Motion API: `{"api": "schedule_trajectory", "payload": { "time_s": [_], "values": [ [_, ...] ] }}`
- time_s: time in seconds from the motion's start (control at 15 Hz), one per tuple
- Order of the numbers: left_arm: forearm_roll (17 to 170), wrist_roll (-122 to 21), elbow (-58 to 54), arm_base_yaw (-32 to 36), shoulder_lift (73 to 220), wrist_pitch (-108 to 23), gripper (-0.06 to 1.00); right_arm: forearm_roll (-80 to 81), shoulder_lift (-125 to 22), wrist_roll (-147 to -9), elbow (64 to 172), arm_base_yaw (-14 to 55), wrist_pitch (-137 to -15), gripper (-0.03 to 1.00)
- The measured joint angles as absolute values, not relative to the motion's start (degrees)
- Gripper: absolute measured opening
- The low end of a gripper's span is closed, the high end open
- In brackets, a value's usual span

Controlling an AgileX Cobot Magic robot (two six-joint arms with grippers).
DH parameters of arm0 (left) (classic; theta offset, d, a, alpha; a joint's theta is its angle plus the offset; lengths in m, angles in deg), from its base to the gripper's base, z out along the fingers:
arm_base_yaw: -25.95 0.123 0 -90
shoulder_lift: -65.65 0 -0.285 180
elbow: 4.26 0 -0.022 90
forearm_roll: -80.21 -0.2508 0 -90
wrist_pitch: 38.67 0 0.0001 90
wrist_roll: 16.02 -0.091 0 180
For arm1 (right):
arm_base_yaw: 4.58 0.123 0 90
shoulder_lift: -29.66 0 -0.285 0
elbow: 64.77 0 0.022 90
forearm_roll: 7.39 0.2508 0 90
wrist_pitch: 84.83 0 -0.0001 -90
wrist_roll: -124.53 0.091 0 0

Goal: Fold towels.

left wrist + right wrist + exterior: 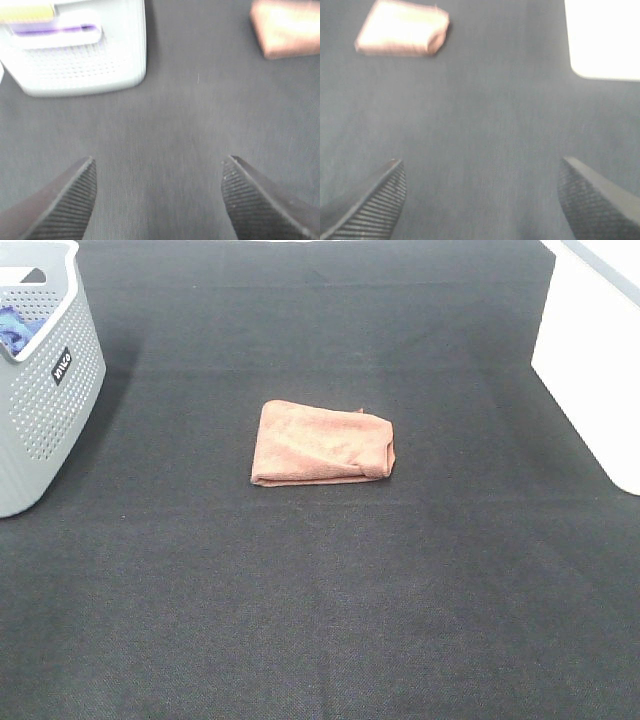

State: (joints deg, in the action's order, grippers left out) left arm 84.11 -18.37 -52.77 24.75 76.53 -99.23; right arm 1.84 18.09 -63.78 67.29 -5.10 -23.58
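The rust-brown towel (322, 443) lies folded into a small rectangle at the middle of the dark table. It also shows in the left wrist view (287, 27) and in the right wrist view (402, 34), blurred. Neither arm appears in the exterior high view. My left gripper (159, 167) is open and empty over bare cloth, well away from the towel. My right gripper (482, 167) is open and empty too, also apart from the towel.
A grey perforated basket (45, 390) with a blue cloth (15, 328) inside stands at the far left; it also shows in the left wrist view (75, 55). A white box (595, 360) stands at the far right, also in the right wrist view (602, 40).
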Motion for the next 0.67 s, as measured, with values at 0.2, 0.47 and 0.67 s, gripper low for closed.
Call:
{"api": "schedule_trajectory", "payload": {
  "time_s": [0.2, 0.47, 0.67],
  "values": [
    [84.1, -18.4, -52.8, 24.7, 73.2, -99.2, 0.68, 1.9, 22.0, -63.8, 67.3, -5.1, -23.6, 0.79],
    [84.1, -18.4, -52.8, 24.7, 73.1, -99.2, 0.68, 1.9, 22.0, -63.8, 67.2, -5.1, -23.6, 0.79],
    [84.1, -18.4, -52.8, 24.7, 73.1, -99.2, 0.68, 1.9, 22.0, -63.8, 67.2, -5.1, -23.6, 0.79]
  ]
}}
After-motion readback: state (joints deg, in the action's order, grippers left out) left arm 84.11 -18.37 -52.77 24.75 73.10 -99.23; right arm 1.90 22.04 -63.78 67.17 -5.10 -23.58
